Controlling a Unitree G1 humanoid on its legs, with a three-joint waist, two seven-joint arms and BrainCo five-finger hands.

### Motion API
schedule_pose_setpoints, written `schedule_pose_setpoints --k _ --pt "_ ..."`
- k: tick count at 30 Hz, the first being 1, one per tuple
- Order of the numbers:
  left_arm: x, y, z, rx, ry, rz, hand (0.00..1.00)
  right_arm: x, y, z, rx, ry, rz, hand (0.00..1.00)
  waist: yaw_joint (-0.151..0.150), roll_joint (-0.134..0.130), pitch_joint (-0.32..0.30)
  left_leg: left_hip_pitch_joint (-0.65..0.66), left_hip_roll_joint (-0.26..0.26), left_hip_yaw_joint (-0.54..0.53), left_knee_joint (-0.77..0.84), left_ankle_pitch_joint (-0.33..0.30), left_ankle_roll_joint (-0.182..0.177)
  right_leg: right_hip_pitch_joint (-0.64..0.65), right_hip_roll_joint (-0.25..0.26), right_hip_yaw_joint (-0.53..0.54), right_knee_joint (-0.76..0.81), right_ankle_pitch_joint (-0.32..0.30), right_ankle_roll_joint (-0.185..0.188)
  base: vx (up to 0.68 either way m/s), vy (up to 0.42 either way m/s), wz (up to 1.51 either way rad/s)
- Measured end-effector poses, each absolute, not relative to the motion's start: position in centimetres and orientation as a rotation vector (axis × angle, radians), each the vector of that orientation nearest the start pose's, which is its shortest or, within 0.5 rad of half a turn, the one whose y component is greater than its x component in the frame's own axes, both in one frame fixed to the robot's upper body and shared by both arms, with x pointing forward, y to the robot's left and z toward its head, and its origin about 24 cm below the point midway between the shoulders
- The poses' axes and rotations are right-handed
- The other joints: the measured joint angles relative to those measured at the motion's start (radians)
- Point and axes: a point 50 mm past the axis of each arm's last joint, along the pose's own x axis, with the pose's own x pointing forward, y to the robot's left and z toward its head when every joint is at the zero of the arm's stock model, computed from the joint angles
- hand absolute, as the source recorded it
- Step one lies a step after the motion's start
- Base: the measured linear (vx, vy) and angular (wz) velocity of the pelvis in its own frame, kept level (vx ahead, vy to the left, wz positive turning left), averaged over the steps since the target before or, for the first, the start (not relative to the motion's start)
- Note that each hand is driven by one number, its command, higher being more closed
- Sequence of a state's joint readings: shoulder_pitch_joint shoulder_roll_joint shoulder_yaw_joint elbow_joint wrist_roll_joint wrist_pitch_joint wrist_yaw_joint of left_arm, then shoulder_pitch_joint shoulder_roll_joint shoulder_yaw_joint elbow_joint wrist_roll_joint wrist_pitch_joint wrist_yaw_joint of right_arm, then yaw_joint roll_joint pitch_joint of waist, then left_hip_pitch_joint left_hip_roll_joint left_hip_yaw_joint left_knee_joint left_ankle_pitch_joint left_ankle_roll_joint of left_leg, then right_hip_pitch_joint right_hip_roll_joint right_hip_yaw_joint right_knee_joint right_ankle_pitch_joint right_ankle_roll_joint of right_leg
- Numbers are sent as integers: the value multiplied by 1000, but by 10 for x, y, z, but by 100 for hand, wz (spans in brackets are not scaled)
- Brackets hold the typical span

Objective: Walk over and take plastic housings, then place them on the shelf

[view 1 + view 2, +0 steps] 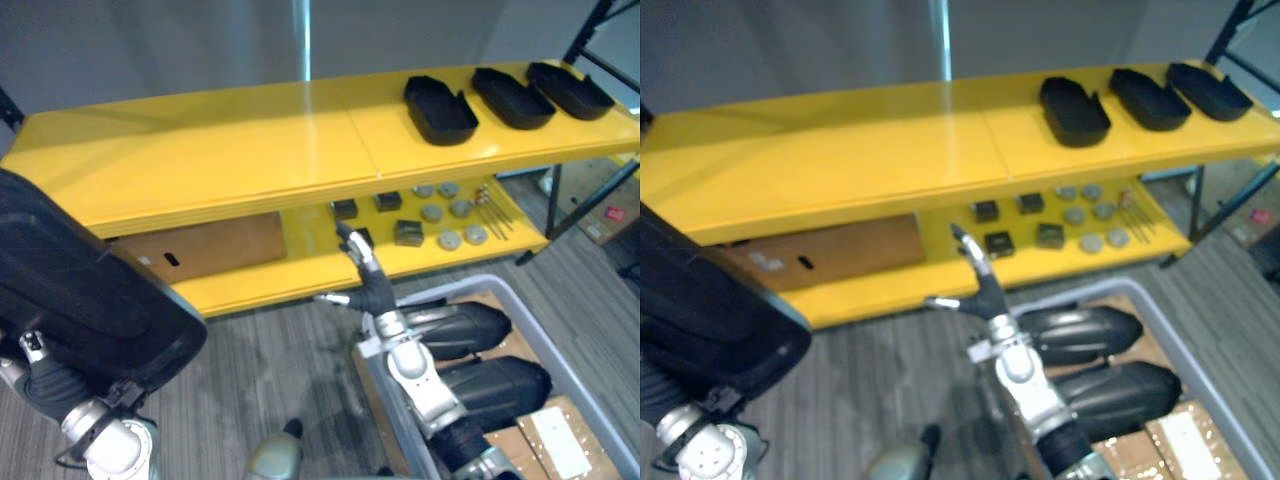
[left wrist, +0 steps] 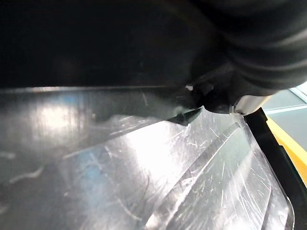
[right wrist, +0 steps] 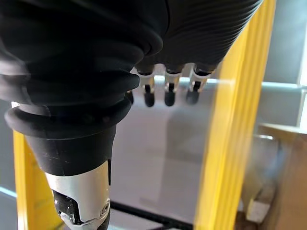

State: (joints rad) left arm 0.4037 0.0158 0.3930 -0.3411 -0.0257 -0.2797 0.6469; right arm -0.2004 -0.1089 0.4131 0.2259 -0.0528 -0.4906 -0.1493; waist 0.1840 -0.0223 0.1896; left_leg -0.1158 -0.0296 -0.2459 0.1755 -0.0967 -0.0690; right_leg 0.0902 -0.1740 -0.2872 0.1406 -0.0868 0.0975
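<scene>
A black plastic housing [image 1: 80, 290] sits lower left on the left hand [image 2: 259, 52]; I cannot tell that hand's grip. The right hand [image 1: 375, 293], centre, is spread and empty. The housing looks light, stiff and glossy-slick, so it is best gripped by its rim. The yellow shelf [image 1: 220, 150] waits above.

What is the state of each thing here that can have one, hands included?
Large housing: lifted, off the shelf.
Left hand: against it, grip hidden.
Right hand: open, empty, before the lower shelf.
Three housings: lying hollow side up on the top shelf.
Two housings: lying in the grey bin.
</scene>
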Motion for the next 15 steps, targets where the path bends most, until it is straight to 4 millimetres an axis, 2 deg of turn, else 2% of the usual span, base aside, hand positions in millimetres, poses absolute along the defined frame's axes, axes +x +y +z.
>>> schedule_pose_setpoints --k 1,3,4,6,7,9,12,14,15 --pt "124 280 78 131 -298 1084 100 262 -67 74 -107 -443 339 0 -5 0 0 0 5 9 -9 0 2 4 -2 -18 4 0 0 -29 -28 74" --pt "131 278 77 108 -302 1039 100 263 -76 69 -125 -412 294 0 -35 3 -5 -11 49 119 -55 13 16 26 -17 -109 9 0 0 -25 -11 118" --pt "140 275 78 92 -314 1000 100 263 -86 65 -149 -394 241 0 -42 12 -9 -12 67 186 -83 39 14 34 -26 -157 10 0 0 -10 36 127" --pt "151 270 78 61 -324 953 100 264 -100 62 -191 -385 176 0 -42 41 -16 -27 74 200 -126 114 4 29 -31 -187 15 -3 -2 -5 77 79" --pt "154 268 79 33 -329 930 100 265 -104 63 -213 -389 155 0 -39 48 -16 -26 68 208 -158 148 5 12 -39 -183 28 -9 1 -7 72 23" --pt "157 266 79 23 -331 908 100 266 -106 63 -225 -391 141 0 -38 49 -16 -25 65 245 -175 175 14 -14 -57 -174 55 -13 -1 19 80 -5" --pt "162 259 78 12 -321 867 100 264 -107 60 -239 -383 140 0 -58 37 -10 -6 48 278 -159 175 17 -22 -89 -142 92 -13 -1 29 77 -23" --pt "163 257 76 10 -314 863 100 263 -107 58 -229 -372 141 0 -62 30 -6 0 50 312 -108 136 18 -21 -94 -99 97 -12 -1 5 60 -55" --pt "163 257 74 8 -303 864 100 261 -107 56 -228 -363 154 0 -62 29 -6 -8 62 336 -47 98 17 -18 -89 -72 95 -12 0 -23 36 -67"
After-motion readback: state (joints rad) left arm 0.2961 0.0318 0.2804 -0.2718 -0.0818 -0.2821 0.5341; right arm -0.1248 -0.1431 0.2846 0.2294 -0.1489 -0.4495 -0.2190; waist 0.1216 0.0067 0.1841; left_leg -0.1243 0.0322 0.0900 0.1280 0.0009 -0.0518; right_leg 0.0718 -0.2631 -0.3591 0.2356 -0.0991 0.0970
